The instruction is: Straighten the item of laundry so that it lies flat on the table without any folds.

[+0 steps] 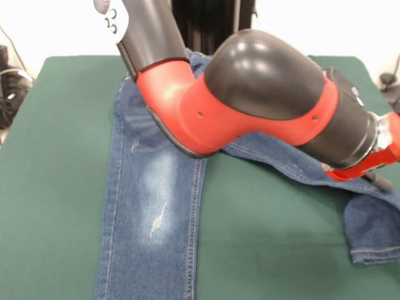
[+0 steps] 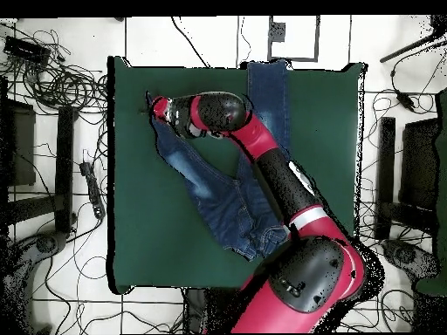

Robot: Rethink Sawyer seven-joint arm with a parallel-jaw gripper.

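Note:
The blue denim jeans [image 1: 153,206] lie on the dark green table [image 1: 56,156]. One leg runs straight toward the front camera with a faded whitish patch. The other leg splays out to the right in the front view, and its hem end is folded over [image 1: 372,234]. My arm hides the waist there. In the overhead view the jeans [image 2: 218,188] form a V, one leg reaching past the far table edge [image 2: 266,78]. My gripper [image 1: 381,178] is low over the splayed leg near its end, and it also shows in the overhead view [image 2: 150,109]. Its state is hidden.
My red and black arm [image 1: 250,100] stretches low across the table [image 2: 148,235] from the pedestal [image 1: 212,19]. Cables and dark equipment [image 2: 52,87] lie on the floor around the table.

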